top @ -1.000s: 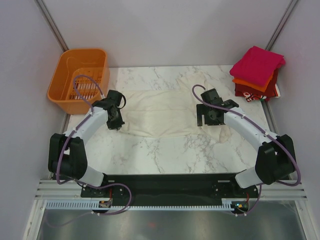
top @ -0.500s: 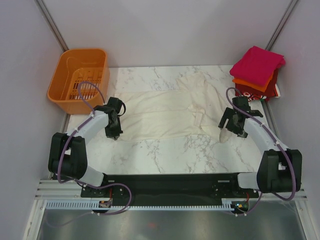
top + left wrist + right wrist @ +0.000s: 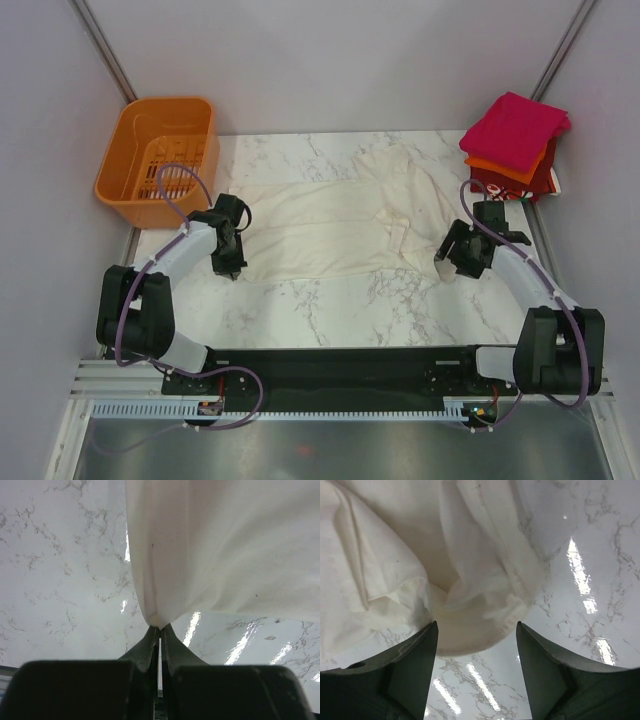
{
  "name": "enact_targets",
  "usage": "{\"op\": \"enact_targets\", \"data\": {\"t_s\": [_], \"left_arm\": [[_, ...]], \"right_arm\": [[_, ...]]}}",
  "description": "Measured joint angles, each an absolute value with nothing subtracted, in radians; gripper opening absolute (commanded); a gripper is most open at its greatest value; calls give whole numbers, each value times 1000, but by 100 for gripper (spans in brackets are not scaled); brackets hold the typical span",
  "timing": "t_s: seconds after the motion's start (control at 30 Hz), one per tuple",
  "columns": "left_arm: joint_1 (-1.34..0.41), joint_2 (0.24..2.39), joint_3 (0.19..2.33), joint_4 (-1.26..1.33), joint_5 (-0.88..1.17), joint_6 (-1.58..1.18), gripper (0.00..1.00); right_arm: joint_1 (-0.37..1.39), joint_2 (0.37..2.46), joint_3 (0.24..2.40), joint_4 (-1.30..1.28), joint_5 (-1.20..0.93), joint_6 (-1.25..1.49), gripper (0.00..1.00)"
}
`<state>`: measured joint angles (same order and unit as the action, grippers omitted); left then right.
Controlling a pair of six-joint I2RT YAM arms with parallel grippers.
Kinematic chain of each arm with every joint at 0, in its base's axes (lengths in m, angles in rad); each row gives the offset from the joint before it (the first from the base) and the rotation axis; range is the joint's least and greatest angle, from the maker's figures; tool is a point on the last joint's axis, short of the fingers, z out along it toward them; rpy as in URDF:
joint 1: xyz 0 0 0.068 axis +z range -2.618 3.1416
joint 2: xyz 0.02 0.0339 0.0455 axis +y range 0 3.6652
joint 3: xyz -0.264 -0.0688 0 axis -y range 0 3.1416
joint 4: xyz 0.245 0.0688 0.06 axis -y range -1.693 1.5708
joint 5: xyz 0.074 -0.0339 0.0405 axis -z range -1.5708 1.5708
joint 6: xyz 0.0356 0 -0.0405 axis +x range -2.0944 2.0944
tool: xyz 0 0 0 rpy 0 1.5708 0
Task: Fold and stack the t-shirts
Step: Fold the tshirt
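Note:
The large cream-white t-shirt (image 3: 330, 220) lies spread across the marble table, its right part bunched and rumpled. My left gripper (image 3: 232, 268) is shut on the shirt's near-left corner (image 3: 159, 620). My right gripper (image 3: 450, 262) is open just off the shirt's near-right edge; the cloth's rounded hem (image 3: 470, 635) lies on the table between and beyond my fingertips, not held. A stack of folded shirts stands at the far right: magenta-pink (image 3: 512, 130) on top, orange (image 3: 505, 165) under it, dark red (image 3: 520, 185) at the bottom.
An orange plastic slotted basket (image 3: 160, 150) stands at the far left corner. Grey walls close in the table on left, right and back. Bare marble (image 3: 340, 310) lies between the shirt and the arm bases.
My right gripper shifted a little outward over the shirt's right part to its edge, jaws open, and is now closing. My left gripper moved slightly toward the near side, still holding the corner.

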<state>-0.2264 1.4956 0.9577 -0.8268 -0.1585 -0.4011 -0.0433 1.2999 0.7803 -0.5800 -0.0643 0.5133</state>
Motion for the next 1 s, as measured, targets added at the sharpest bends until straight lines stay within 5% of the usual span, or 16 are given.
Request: {"op": "enact_targets", "data": {"t_s": [0.8, 1.0], "left_arm": [[-226, 1495, 953, -813, -147, -398, 2], [-226, 1495, 951, -813, -147, -398, 2]], "right_arm": [[-36, 1316, 742, -450, -195, 521, 50], [-28, 1364, 707, -428, -211, 506, 3]]}}
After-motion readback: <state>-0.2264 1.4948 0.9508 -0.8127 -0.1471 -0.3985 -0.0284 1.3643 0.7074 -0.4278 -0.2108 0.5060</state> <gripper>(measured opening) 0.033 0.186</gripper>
